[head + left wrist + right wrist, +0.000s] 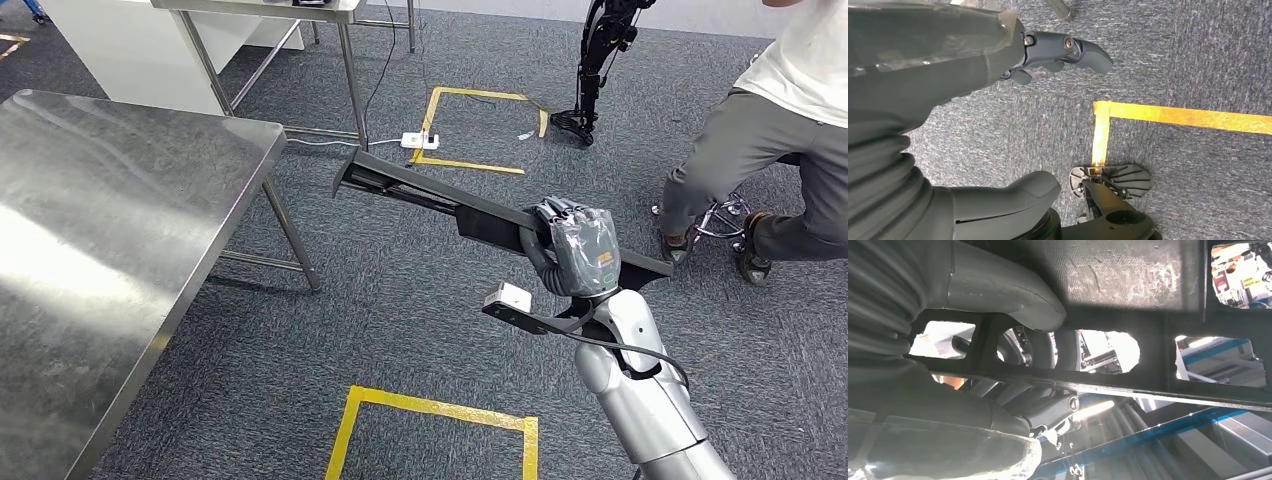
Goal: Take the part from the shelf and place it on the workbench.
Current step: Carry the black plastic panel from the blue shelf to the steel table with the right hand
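Nearest in the head view, a yellow tape square (432, 428) marks the grey carpet (400, 300) just in front of the robot. Above it the silver right arm reaches forward, and the right hand (575, 250) has its fingers wrapped around a long black part (440, 197), gripping it near one end. The part is held in the air over the carpet, slanting away to the left toward the steel workbench (90, 260) but not touching it. In the right wrist view the thumb (998, 290) and fingers clasp the part's (1128, 285) cut-out frame. The left hand (998, 100) hangs over the carpet with thumb and fingers apart and nothing between them; a tape corner (1103, 110) lies on the floor past it. Farther off lie a second tape square (480, 130) and a white power strip (420, 141). A person (770, 150) sits on a stool (722, 218) at right.
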Robot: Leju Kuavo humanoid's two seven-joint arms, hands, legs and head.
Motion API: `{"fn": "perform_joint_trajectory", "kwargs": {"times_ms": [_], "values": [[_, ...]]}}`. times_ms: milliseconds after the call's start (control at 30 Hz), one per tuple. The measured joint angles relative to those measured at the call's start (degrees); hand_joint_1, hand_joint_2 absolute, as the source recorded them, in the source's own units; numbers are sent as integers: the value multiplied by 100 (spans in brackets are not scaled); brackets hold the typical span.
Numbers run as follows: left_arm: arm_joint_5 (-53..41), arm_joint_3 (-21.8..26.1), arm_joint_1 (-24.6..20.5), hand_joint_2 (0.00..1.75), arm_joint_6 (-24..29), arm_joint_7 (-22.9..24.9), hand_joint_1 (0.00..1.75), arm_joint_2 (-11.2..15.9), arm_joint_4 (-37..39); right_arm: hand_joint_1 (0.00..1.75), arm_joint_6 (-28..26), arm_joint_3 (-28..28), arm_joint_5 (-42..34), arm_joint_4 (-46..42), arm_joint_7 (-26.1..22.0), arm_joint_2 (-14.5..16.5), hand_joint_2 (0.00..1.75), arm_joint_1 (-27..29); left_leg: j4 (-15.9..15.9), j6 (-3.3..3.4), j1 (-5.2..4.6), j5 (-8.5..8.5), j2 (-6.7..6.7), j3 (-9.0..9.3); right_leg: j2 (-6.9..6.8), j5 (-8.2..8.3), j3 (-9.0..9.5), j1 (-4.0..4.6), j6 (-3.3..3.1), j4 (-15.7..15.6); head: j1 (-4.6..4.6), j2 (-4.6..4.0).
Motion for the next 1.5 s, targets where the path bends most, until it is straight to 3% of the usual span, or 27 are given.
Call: {"fn": "perform_joint_trajectory", "kwargs": {"times_ms": [200, 400, 500, 567, 633, 700, 767, 800, 867, 933, 1033, 1100, 1133, 1200, 1267, 1300, 1333, 1400, 1433, 1500], "values": [[-17, 0, 0, 175, -2, -13, 0, 0, 0, 168, 28, 2, 64, 0, 0, 16, 175, -1, 0, 1, -4, 0, -1, 0, 0, 0, 0, 0, 0, -1, 0, 0], [-18, 13, 0, 175, -2, -15, 0, 3, 0, 168, 55, 7, 115, -2, 4, 60, 175, -1, 18, 38, -20, -12, -2, -11, -3, 17, 20, -63, 26, -17, 1, 1], [-18, 32, 0, 175, -1, -14, 0, 8, 0, 168, 68, 10, 146, -5, 17, 83, 175, -2, 18, 89, -40, -16, -3, -16, -3, 34, 30, -84, 57, -43, -1, 1], [-19, 39, 0, 175, 0, -14, 0, 11, -1, 168, 77, 9, 155, -18, 18, 97, 175, -3, -99, 162, -24, 41, -6, 54, -4, 21, 28, -64, 79, -41, 7, 0], [-21, 46, -2, 175, 0, -15, 0, 7, -1, 168, 80, 8, 157, -29, 19, 105, 175, -14, -245, 241, 4, 121, -8, 145, -5, -168, -140, -28, 23, 323, 19, -1], [-23, 52, -1, 175, 0, -15, 0, -1, 0, 168, 81, 8, 157, -28, 21, 108, 175, -11, -279, 275, 2, 147, -25, 160, -4, -478, -512, -18, -59, 1087, 24, -1], [-24, 56, 6, 175, -1, -15, 0, -5, 0, 168, 85, 9, 159, -26, 24, 108, 175, 11, -268, 274, -9, 144, -73, 153, -4, -593, -756, -18, -46, 1547, 25, -1], [-24, 56, 9, 175, -1, -15, 0, -6, 0, 168, 86, 9, 160, -26, 25, 108, 175, 16, -254, 267, -12, 140, -105, 150, -4, -522, -720, -18, -8, 1459, 26, -1], [-24, 57, 10, 175, -2, -15, 0, -9, 0, 168, 86, 8, 166, -26, 26, 108, 175, 15, -183, 229, -12, 107, -176, 137, 30, -218, -346, -23, 70, 706, 28, -1], [-24, 57, 6, 175, -2, -15, 0, -10, 0, 168, 87, 11, 174, -27, 27, 110, 175, 8, -72, 165, -30, 50, -243, 77, 71, -19, -21, -18, 59, 101, 28, 0], [-24, 60, 19, 175, -2, -15, 0, -8, 0, 168, 92, 14, 181, -28, 27, 120, 175, -2, 6, 114, -24, 22, -291, -7, 43, 28, 7, -11, -31, 7, 14, -1], [-24, 63, 28, 175, -1, -15, 0, -4, 1, 168, 93, 17, 185, -28, 28, 132, 175, -10, 154, 46, 3, -85, -219, -78, 4, 45, 6, -34, -79, -5, -1, -1], [-24, 65, 28, 175, -1, -15, 0, -3, 1, 168, 93, 18, 186, -28, 27, 137, 175, -13, 371, -8, 31, -224, -154, -178, -21, 50, 9, -48, -102, -11, -13, -1], [-25, 66, 26, 175, -1, -15, 0, -5, 1, 168, 93, 17, 189, -28, 26, 140, 175, -12, 1100, -119, 112, -603, -33, -530, -76, 48, 4, -30, -130, -11, -38, 0], [-26, 66, 31, 175, -2, -15, 0, -8, 2, 168, 93, 17, 191, -28, 26, 140, 175, -6, 1663, -186, 192, -782, 4, -834, -141, 46, -8, -21, -130, -10, -39, 0], [-26, 66, 33, 175, -2, -15, 0, -9, 2, 168, 93, 17, 192, -28, 25, 140, 175, -4, 1655, -205, 222, -715, 18, -845, -174, 45, -10, -20, -129, -10, -39, 0], [-26, 66, 33, 175, -2, -15, 0, -10, 2, 168, 93, 17, 192, -28, 24, 140, 175, -4, 1404, -214, 245, -549, 40, -729, -207, 44, -8, -21, -128, -10, -39, 0], [-31, 66, 24, 175, -2, -15, 0, -8, 2, 168, 93, 16, 192, -30, 22, 140, 175, -9, 560, -195, 252, -179, 180, -294, -268, 42, 3, -17, -123, -13, -38, 0], [-34, 66, 16, 175, -1, -15, 0, -7, 2, 168, 93, 15, 192, -31, 22, 140, 175, -15, 232, -173, 236, -74, 248, -130, -296, 41, 8, -11, -112, -19, -34, -1], [-41, 66, 7, 175, -1, -15, 0, -6, 2, 168, 93, 14, 191, -33, 22, 139, 175, -21, 29, -118, 184, -57, 296, -44, -353, 39, 22, -11, -61, -41, -29, 1]]}}
